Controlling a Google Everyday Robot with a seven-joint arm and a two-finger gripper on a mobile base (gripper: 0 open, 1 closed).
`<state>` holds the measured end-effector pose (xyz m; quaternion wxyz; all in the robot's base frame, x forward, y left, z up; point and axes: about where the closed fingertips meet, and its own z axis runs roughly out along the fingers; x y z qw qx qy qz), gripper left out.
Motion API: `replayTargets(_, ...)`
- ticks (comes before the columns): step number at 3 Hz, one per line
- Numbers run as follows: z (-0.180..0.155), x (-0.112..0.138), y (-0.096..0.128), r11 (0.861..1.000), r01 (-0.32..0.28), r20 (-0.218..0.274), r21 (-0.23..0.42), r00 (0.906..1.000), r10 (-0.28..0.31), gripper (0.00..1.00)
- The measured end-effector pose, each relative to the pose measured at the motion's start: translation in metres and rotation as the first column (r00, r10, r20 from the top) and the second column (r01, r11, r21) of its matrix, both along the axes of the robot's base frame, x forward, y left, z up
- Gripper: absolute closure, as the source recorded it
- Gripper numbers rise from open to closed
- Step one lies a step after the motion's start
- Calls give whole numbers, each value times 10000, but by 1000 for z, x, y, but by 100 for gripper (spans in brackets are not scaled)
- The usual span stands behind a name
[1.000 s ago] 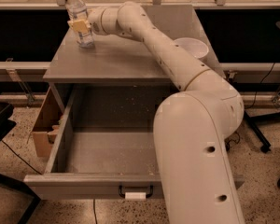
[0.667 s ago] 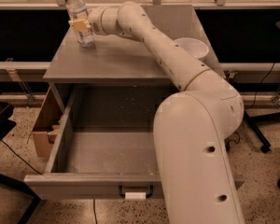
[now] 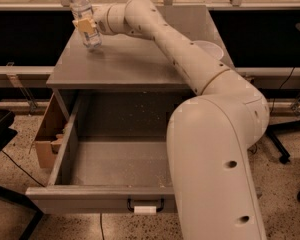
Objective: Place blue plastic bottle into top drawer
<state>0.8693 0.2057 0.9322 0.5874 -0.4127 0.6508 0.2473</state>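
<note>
Gripping the bottle (image 3: 81, 6) round its middle with the gripper (image 3: 85, 26), holding it slightly tilted at the far left corner of the cabinet top (image 3: 135, 64); leaving the drawer (image 3: 80, 200) hanging open below.

camera view: single, high, tilted down and forward along the arm (image 3: 190, 64) | near: open top drawer (image 3: 90, 199) fills the lower frame | far left: gripper (image 3: 86, 26) clasping blue plastic bottle (image 3: 81, 3) over cabinet top (image 3: 130, 66)
</note>
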Motion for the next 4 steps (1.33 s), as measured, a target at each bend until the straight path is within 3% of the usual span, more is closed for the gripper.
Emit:
replayTargets(1, 25, -30, -16, 9989, 209, -168, -410, 9996, -216, 100)
replayTargets(2, 44, -76, -36, 9937, 425, -487, -1037, 9977, -477, 100)
replayTargets(3, 48, -127, -52, 9781, 430, -1077, -2039, 9920, -661, 100)
replayTargets(4, 56, -201, -79, 9359, 9, -2196, -3522, 9720, -836, 100)
